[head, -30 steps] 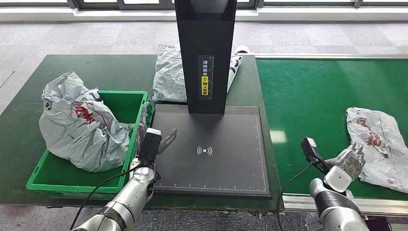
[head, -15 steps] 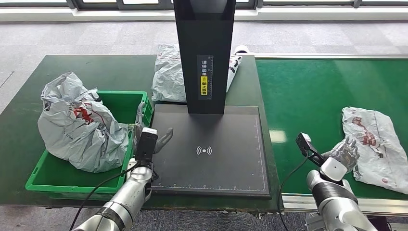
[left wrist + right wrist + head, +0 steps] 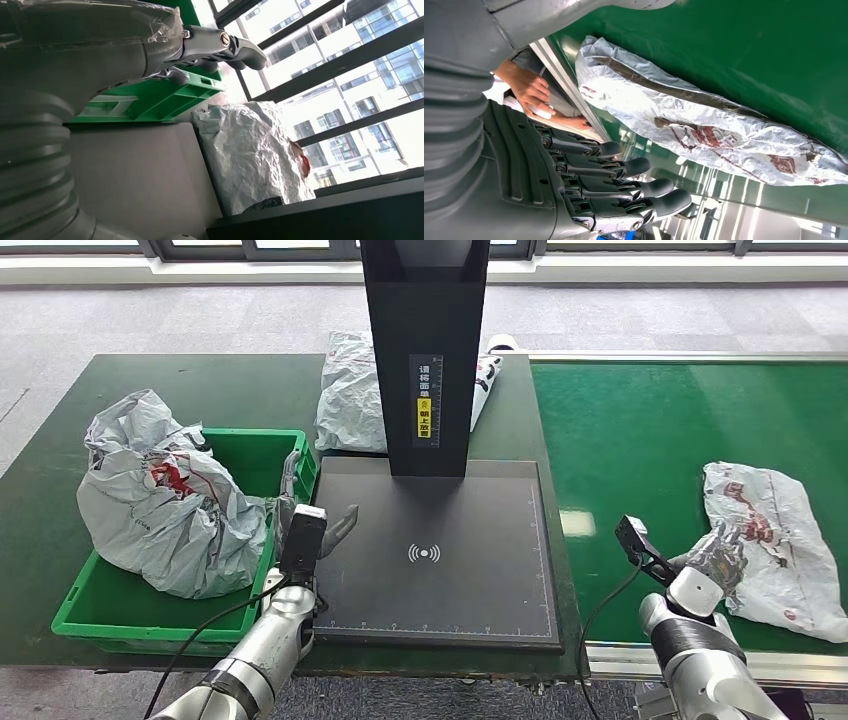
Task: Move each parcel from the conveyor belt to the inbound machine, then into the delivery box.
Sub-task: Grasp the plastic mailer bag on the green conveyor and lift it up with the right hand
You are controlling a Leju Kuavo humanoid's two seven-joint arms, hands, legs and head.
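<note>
- Two risks judged from here: could have slid on the slick film and missed, right hand (image 3: 718, 558) sitting only at the parcel's (image 3: 770, 540) near edge; could also have dragged the limp bag rather than lifted it.
- Lay flat on the belt (image 3: 640, 440), well apart from the scanner (image 3: 440, 550); looked crinkled, grey, thin, red-printed.
- Hovered with fingers (image 3: 644, 189) apart, grasping nothing.
- Rested released by the box (image 3: 265, 455): left hand (image 3: 325, 530), empty.

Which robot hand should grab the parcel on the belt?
Right robot hand: it is open beside the parcel on the conveyor belt. The left robot hand sits across the scanner plate.
</note>
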